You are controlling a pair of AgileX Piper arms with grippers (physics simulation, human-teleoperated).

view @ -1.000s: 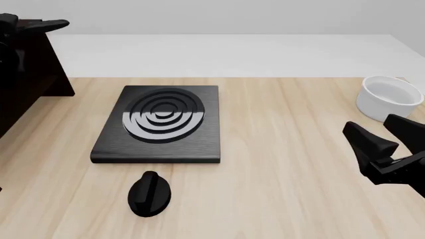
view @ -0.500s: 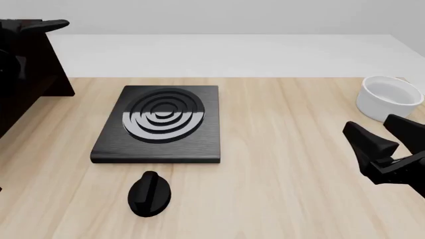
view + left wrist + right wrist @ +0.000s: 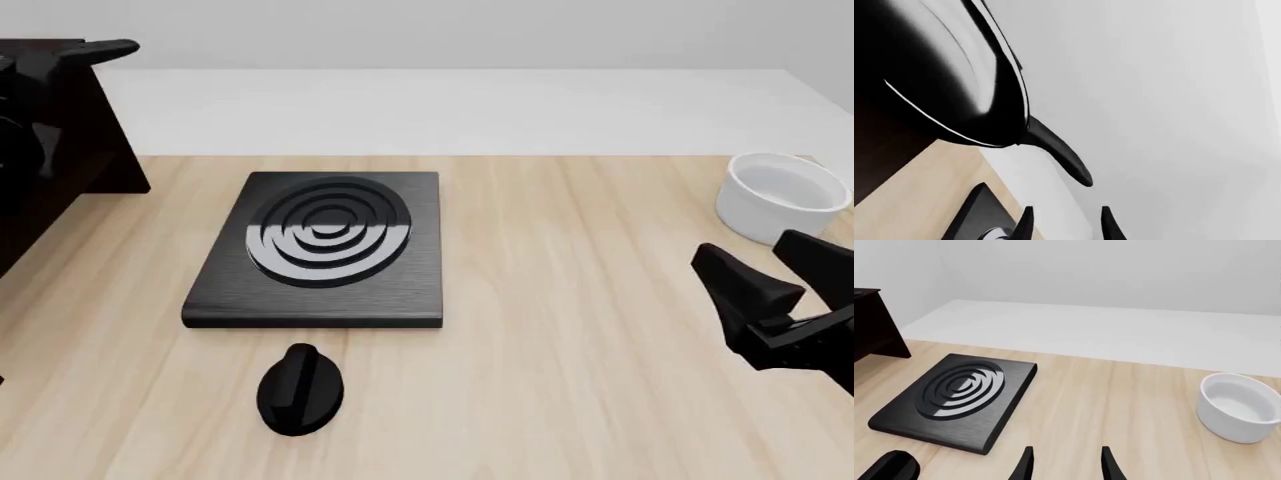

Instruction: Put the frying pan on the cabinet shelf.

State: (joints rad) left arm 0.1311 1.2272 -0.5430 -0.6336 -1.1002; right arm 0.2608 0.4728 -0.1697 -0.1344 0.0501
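The right pincer (image 3: 781, 282) hangs at the right edge with jaws apart, the left pincer (image 3: 1064, 225) likewise parted.

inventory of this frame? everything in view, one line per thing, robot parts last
frying pan: 1, black with thin pale rim, up on the dark cabinet at far left; its handle pokes out over the cabinet top
cabinet: 1, very dark brown, far left edge of table
burner plate: 1, black, square with concentric rings, left of centre
knob: 1, black, oval, on the table nearer than the plate
bowl: 1, white, far right
table: 1, light wood
left gripper: black, open, apart from the pan handle
right gripper: black, open, holding nothing, low right
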